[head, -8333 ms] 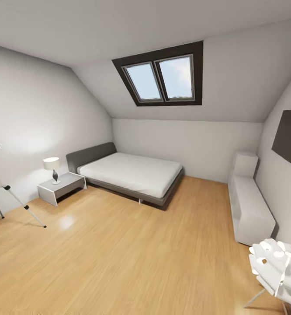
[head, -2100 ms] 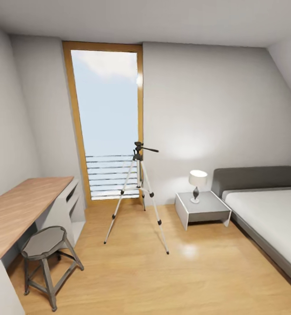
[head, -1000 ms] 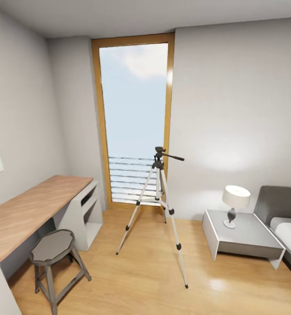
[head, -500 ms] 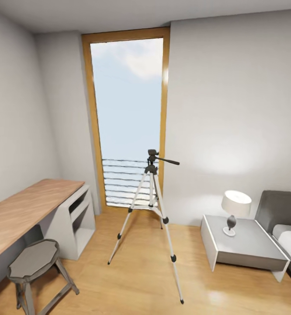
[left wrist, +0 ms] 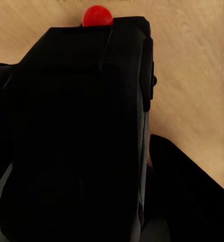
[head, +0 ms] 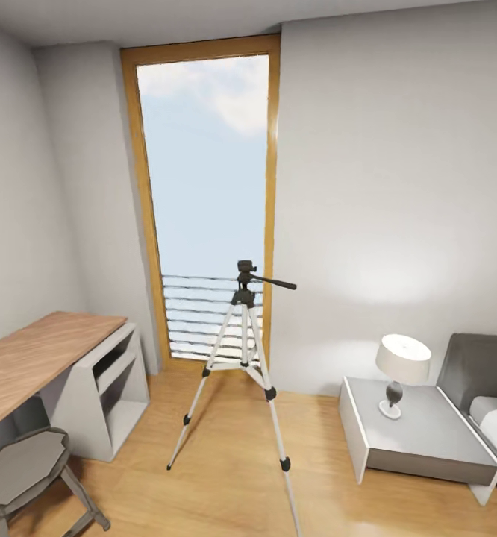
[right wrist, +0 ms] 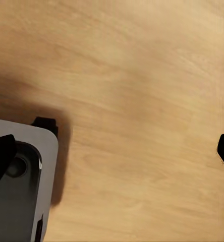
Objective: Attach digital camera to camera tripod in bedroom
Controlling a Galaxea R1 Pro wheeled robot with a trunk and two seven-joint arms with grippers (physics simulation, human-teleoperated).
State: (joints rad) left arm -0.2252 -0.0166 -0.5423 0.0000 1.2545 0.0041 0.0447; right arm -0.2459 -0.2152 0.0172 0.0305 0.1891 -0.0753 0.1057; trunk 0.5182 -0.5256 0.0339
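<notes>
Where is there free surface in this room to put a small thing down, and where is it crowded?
Free: the wooden desk top, bare as far as it shows, and the nightstand top in front of its lamp. The floor between desk and camera tripod is also bare. Crowded: under the tripod's spread legs, and the nightstand's back part where the lamp stands.

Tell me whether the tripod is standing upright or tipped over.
Upright. The tripod stands by the window with its legs spread on the wood floor and its head on top, level.
</notes>
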